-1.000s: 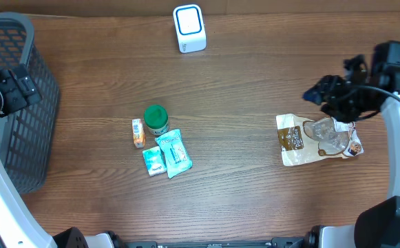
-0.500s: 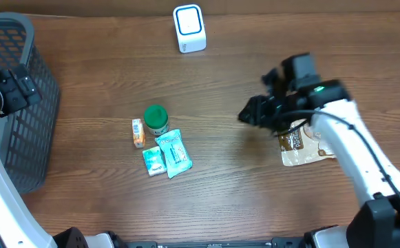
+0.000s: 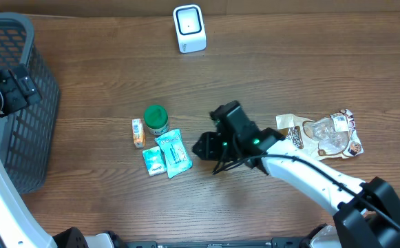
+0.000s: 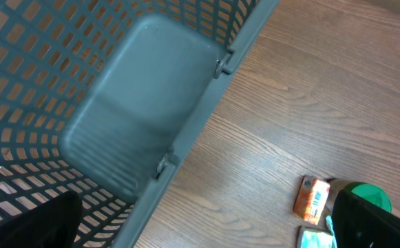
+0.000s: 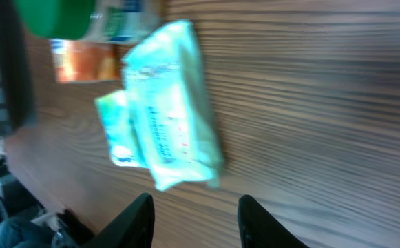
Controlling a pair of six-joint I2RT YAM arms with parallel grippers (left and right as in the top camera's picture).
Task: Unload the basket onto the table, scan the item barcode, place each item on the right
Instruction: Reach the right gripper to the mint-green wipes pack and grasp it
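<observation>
Right arm [image 3: 303, 172] swung toward crinkled teal packet [image 3: 174, 153].

Bright, even light from above on the overhead view, and the brown wood-grain table [image 3: 289, 69] came up clean, its grain crisp corner to corner. Shadows were soft and short. A touch of glare showed on the crinkled clear-and-tan plastic pouch [image 3: 320, 138]. Over on the left wrist view, focus was sharp on the grey plastic mesh basket [image 4: 117, 103], its inner wall a shade dimmer. The right wrist view was smeared: motion blur dragged the grain into streaks, the pale teal soft plastic packet [image 5: 172, 103] had fuzzy edges and unreadable print, and the green round cap [image 5: 55, 17] was right out of focus.
</observation>
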